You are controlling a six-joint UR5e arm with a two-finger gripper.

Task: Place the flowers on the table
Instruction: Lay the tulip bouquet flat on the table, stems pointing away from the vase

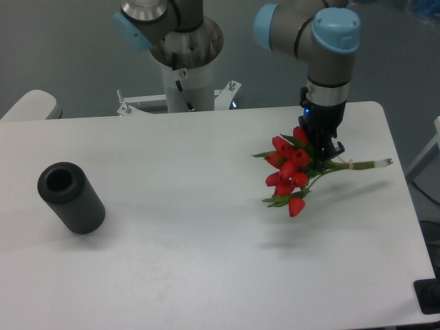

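- Holding the flowers by their stems, our end effector is clenched on them above the right part of the surface.
- We judge carrying done; lowering and letting go remain.

Fingers mostly hidden behind the flowers; upper arm cropped.

The light is bright and soft. The white counter has only faint shadows. The picture looks a little fuzzy.
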